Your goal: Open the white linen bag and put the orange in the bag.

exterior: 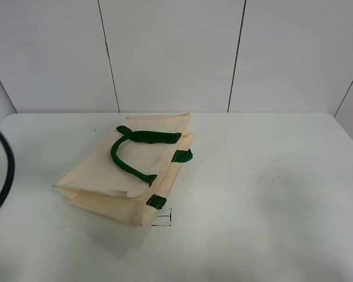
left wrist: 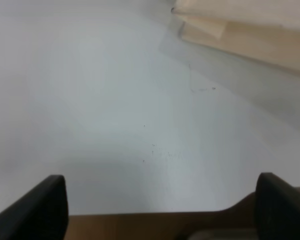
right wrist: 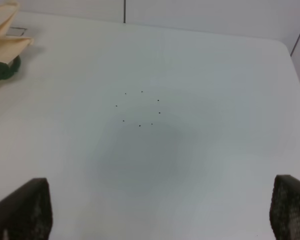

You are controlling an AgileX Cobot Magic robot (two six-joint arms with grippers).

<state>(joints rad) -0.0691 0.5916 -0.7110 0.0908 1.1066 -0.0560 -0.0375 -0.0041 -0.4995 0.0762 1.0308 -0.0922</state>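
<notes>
white linen bag (exterior: 129, 170) blocks table (exterior: 270, 194) left-centre; right half open.

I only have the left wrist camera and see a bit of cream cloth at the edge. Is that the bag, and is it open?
Observer: It is the bag, but not open. The high view shows the cream linen bag lying flat and collapsed on the white table.
Operator: Where are its handles?
Observer: The dark green strap handles lie on top of it.
Operator: And the orange?
Observer: No view shows it. The right pincer is open over the table, holding nothing.
</notes>
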